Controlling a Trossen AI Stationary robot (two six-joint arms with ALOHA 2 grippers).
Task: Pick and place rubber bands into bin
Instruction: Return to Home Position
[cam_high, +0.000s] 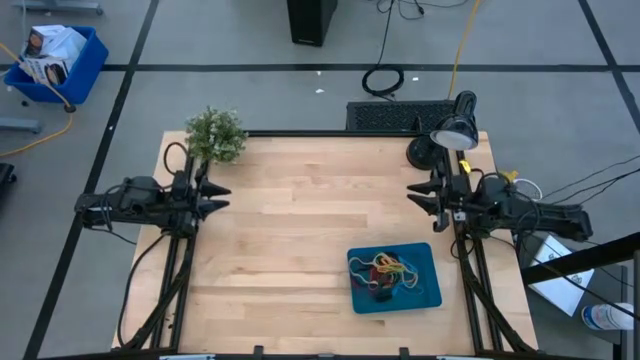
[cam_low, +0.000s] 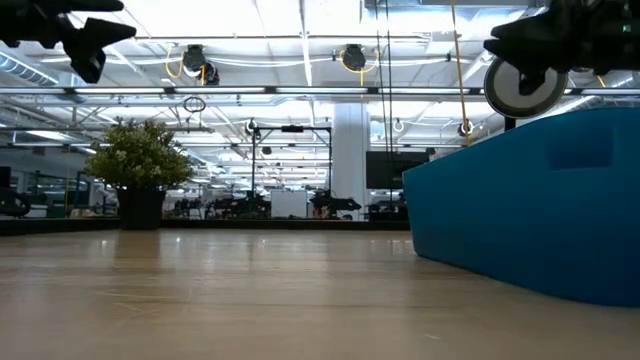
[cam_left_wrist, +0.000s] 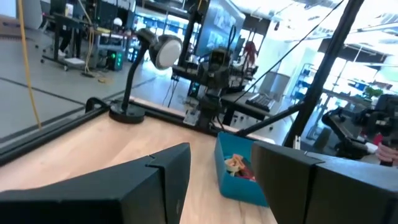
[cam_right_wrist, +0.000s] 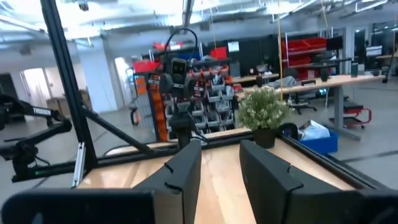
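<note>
Teal plastic marks the bin (cam_high: 426, 292). It sits on the right half of the wooden worktop (cam_high: 290, 230), toward the edge away from the plant (cam_high: 216, 135) and the lamp (cam_high: 452, 131). The rubber bands (cam_high: 385, 268) lie heaped inside it in a tangle of red, orange and yellowish loops. I can make out no loose band on the bare wood.

The bin's long axis runs roughly across the worktop, slightly skewed. The right end effector (cam_high: 412, 197) is clearly the nearer one. It hangs above the right edge, fingers parted and empty, pointing inward, and the bin lies off to its side and a little inward. The left end effector (cam_high: 222, 198) mirrors it at the opposite edge, also spread and holding nothing, well apart from the bin.

Both arms look drawn back to their sides, so little seems left beyond settling at rest.
</note>
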